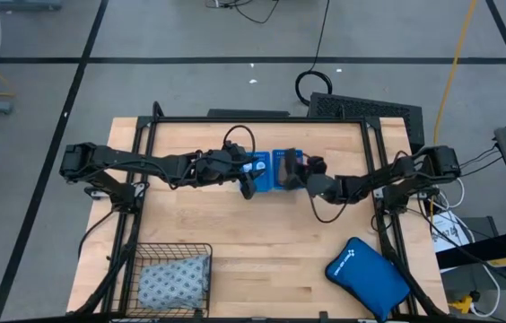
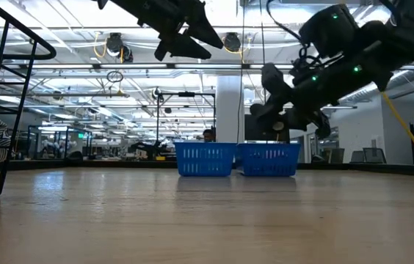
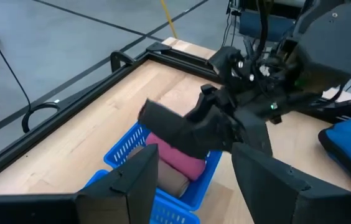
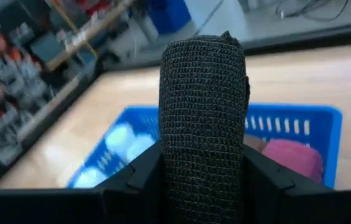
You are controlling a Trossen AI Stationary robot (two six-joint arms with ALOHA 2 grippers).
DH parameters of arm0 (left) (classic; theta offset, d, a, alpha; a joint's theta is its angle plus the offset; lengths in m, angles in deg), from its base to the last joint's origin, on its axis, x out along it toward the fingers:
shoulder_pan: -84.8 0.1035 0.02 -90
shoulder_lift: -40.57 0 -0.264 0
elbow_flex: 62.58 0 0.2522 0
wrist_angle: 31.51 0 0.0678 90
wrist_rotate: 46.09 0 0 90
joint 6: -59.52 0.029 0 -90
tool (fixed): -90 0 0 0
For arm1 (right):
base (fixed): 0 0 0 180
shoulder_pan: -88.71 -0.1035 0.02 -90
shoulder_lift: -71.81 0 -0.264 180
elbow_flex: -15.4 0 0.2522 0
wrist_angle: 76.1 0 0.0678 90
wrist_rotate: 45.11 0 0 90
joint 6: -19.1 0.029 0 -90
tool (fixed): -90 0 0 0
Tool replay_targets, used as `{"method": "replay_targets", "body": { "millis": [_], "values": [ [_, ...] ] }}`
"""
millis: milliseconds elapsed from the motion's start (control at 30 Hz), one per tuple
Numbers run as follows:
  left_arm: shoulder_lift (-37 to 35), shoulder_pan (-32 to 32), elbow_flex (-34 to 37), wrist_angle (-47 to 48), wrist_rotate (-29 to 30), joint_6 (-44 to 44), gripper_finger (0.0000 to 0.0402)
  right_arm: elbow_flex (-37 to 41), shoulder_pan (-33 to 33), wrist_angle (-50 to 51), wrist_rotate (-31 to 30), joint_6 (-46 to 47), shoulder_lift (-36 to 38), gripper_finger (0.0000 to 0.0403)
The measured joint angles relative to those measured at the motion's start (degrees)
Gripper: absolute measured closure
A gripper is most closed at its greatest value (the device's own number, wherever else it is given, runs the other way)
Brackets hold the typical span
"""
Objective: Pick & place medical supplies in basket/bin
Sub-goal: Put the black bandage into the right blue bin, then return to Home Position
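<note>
Right wrist view shows the right gripper [image 4: 203,168] clamped on the black roll [image 4: 204,112], hanging above the blue tray [image 4: 306,118]. To finish well, I judge it should lower the roll over the compartment holding the pink roll [image 4: 290,158] and brown roll [image 3: 166,180], clear of the white vials [image 4: 122,140], before letting go. The roll is dark, woven, cylindrical. The left gripper [image 3: 194,180] hovers over the left half of the tray, fingers apart, empty.
</note>
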Motion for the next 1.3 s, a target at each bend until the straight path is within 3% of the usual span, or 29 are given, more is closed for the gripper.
{"method": "replay_targets", "body": {
  "millis": [233,867,1100,1300],
  "values": [
    [0.0,0.0,0.0,-1.5,0.0,-0.1,0.0188,3.6,0.0,-9.9,-1.5,-2.8,0.0,0.0242],
    [0.0,0.0,0.0,-2.5,0.0,0.0,0.0188,3.5,0.0,-9.5,-0.1,-6.3,-1.2,0.0119],
    [0.0,0.0,0.0,-2.5,0.0,0.0,0.0188,3.5,-0.1,-11.4,0.3,-11.5,-0.5,0.011],
    [0.0,0.0,0.0,-2.5,0.1,0.0,0.0188,3.5,-0.5,-13.8,12.8,-23.2,5.9,0.0118]
  ]
}}
